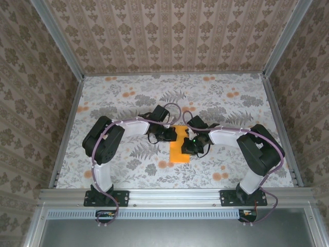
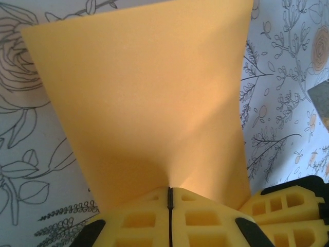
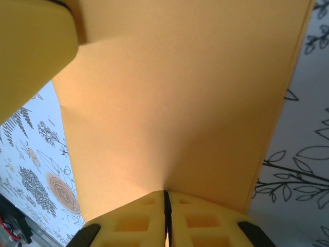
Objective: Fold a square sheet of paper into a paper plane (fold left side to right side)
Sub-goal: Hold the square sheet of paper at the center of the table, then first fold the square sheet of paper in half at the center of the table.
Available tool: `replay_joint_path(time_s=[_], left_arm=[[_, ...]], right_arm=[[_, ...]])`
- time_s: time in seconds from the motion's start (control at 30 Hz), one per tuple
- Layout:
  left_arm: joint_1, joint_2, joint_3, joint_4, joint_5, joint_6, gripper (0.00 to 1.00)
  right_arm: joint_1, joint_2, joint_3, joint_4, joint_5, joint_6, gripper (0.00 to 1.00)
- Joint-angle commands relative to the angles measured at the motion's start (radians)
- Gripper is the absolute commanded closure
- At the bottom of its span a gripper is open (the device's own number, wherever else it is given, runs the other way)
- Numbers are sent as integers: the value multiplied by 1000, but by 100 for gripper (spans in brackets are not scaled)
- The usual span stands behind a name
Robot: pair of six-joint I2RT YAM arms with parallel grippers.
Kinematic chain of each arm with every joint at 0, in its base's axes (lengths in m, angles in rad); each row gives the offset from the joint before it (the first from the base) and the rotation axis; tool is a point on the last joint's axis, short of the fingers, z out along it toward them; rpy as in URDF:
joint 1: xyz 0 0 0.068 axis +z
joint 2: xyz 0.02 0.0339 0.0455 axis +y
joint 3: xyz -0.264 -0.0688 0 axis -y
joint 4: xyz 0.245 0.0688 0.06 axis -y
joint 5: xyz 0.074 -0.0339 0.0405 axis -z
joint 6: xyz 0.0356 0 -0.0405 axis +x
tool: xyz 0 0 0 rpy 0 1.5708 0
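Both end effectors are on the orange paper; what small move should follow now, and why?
Probably carry the pinched edge slightly rightward, keeping both grips. The left end effector and right end effector are shut on the paper, which bows softly with no sharp crease yet.

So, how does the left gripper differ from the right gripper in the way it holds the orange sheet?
The left gripper meets the orange sheet from the left, the right gripper from the right. In the top view the left gripper pinches the sheet farther from the arm bases, the right gripper nearer to them. Both have yellow fingers shut on the sheet.
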Motion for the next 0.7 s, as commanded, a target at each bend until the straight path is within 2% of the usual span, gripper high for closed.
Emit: replay_joint_path(time_s=[0.0, 0.67], left_arm=[[9, 27, 1, 20, -10, -3, 94], [92, 11, -109, 205, -50, -51, 100]], right_arm=[[0, 55, -13, -103, 104, -25, 90], [0, 73, -12, -173, 140, -80, 91]])
